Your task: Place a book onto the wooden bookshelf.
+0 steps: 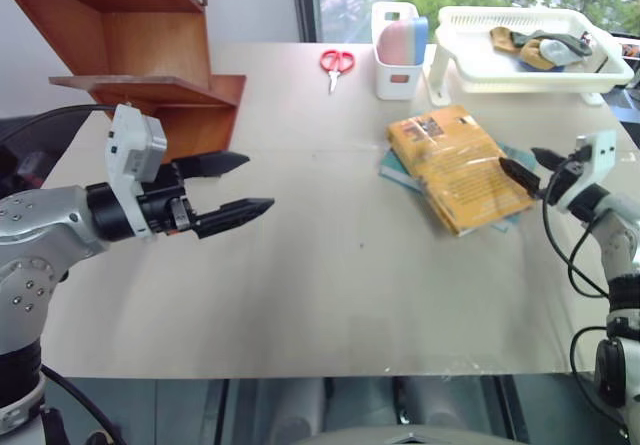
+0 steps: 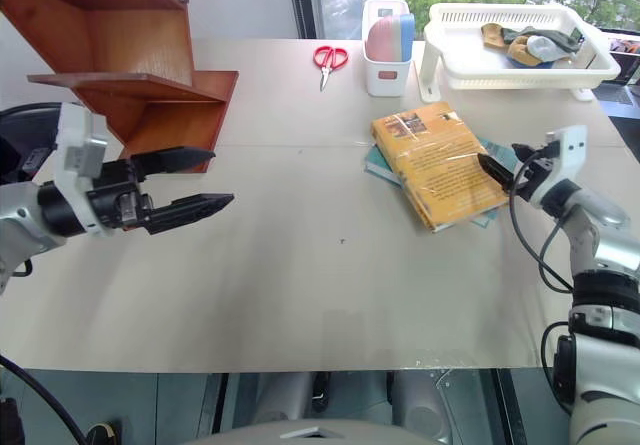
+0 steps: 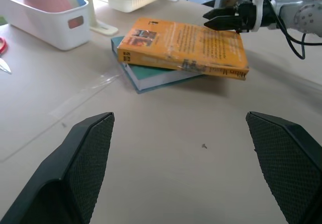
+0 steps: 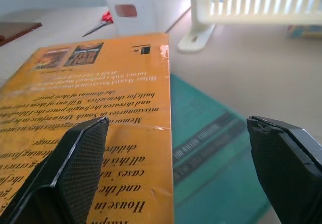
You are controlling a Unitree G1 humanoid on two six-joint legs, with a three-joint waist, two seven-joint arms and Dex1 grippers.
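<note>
On the beige table (image 1: 330, 265), the thick orange-yellow paperback book (image 1: 458, 168) lies at the wide-open, empty right gripper's (image 1: 528, 165) nine o'clock; left gripper (image 1: 238, 184) open, empty.

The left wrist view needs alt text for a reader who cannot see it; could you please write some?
An orange-yellow book lies on a thinner teal book on a pale table, with the right hand open at its far edge. The left hand's two black fingers stand wide apart in front. A white bin sits behind.
</note>
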